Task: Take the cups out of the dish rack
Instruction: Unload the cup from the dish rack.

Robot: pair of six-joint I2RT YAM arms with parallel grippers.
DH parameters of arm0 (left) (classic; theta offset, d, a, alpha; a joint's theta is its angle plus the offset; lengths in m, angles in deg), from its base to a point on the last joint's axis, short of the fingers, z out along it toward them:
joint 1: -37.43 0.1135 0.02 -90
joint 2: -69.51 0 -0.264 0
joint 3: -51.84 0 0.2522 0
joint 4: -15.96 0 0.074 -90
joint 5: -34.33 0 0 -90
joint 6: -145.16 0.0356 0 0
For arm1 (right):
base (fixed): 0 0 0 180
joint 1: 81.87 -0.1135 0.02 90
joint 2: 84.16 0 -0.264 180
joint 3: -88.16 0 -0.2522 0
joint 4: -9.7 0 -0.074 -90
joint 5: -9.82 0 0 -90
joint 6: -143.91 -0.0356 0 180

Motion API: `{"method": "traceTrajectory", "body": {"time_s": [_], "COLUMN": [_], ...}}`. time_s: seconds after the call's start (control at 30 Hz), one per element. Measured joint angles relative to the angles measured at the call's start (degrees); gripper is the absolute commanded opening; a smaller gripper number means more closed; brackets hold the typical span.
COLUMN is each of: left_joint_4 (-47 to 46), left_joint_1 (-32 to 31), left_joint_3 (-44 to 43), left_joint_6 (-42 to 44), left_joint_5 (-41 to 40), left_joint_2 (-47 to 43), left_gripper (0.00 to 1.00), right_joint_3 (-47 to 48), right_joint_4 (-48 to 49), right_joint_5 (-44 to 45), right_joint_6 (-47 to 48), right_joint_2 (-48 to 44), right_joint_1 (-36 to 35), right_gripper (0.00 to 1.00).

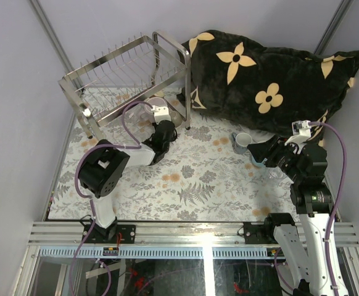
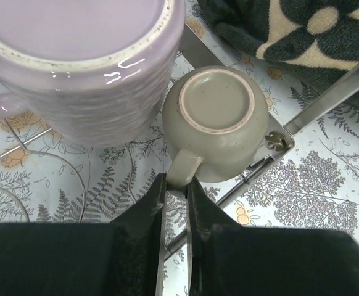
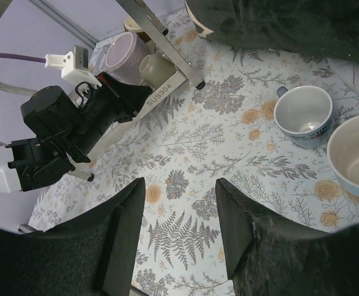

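Floral cloth [image 1: 192,185], lilac walls [image 1: 19,74], dish rack [image 1: 127,74]

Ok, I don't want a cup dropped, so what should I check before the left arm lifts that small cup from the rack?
1. Left gripper jaws shut on the handle of the small upturned cup: ok.
2. Grip firm enough to lift: cannot tell.
3. Gap between that cup and the lilac mug: cannot tell.
4. Right gripper open, away from the dish rack: ok.
5. Bare cloth near the white cup and blue mug: ok.
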Motion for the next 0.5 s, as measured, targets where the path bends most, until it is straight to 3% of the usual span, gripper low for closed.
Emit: {"method": "traceTrajectory", "body": {"time_s": [0.5], "left_joint_4": [2.0], "left_joint_1": [-3.5], "left_joint_3": [0.1], "left_joint_6": [2.1], "left_joint_5": [-8.3], "left_joint_2": [-7.1], "left_gripper": [0.0], "right_joint_3": [-0.5], "right_joint_4": [0.0], "right_joint_5": [0.0], "right_joint_6": [0.0], "right_joint_2": [-0.4], "right_joint_1": [0.0], "right_gripper": [0.56]}}
